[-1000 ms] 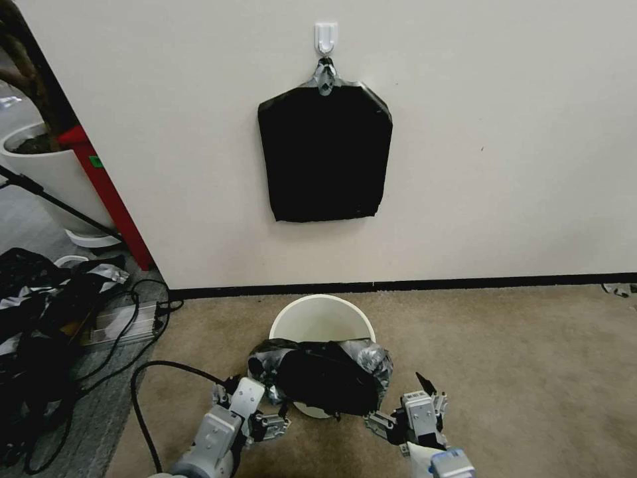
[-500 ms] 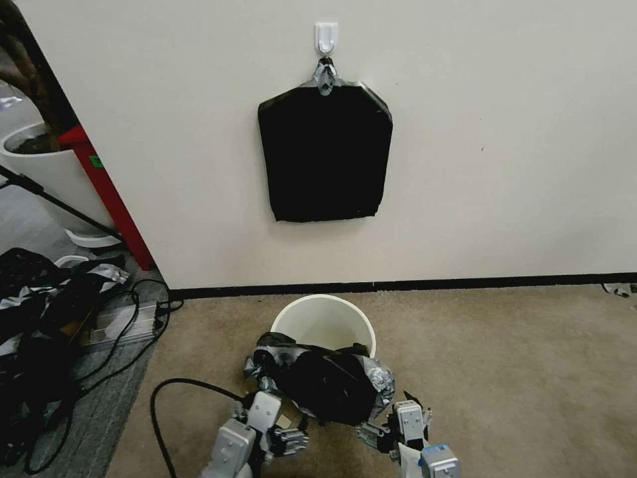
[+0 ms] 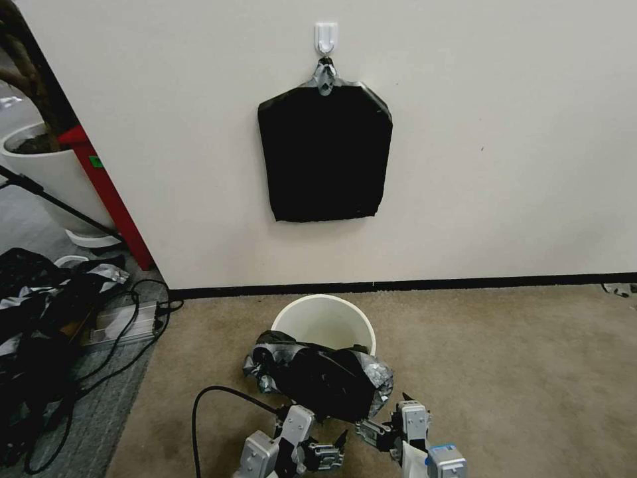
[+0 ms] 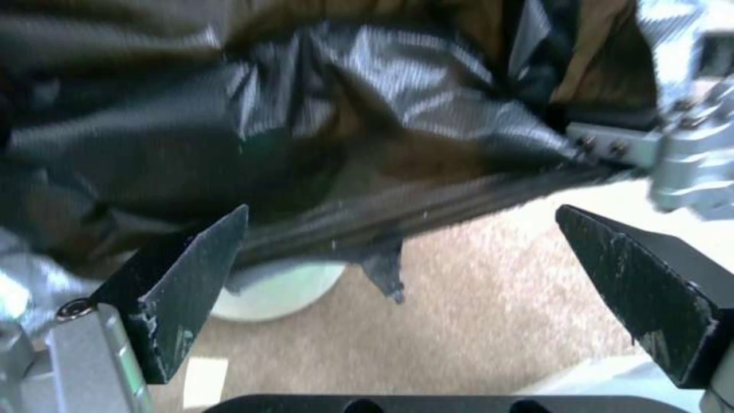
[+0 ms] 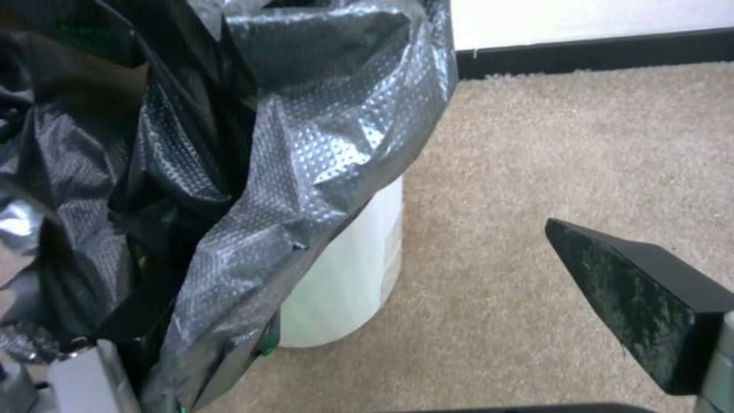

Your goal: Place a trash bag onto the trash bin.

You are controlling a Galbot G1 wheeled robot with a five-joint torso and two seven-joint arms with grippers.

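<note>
The cream-white trash bin [image 3: 323, 318] stands on the carpet near the wall. The glossy black trash bag [image 3: 318, 380] lies crumpled over its near rim and hangs down the front, leaving the far half of the mouth uncovered. My left gripper [image 3: 329, 447] is open just below the bag's lower edge, with nothing between its fingers [image 4: 180, 275]. My right gripper [image 3: 381, 429] is open at the bag's lower right corner. In the right wrist view the bag [image 5: 252, 172] drapes over one finger, while the other finger [image 5: 642, 304] stands free over the carpet beside the bin [image 5: 348, 281].
A flat black pack [image 3: 324, 153] hangs from a wall hook above the bin. A heap of black fabric and cables [image 3: 46, 312] lies at the left, by a white plant pot [image 3: 50, 172]. A black cable [image 3: 199, 411] loops near my left arm. Open carpet lies to the right.
My left gripper has moved from the bag's left corner rightward and nearer to me, under the bag's lower edge. The right gripper moved lower. The bag has sagged a little lower.
</note>
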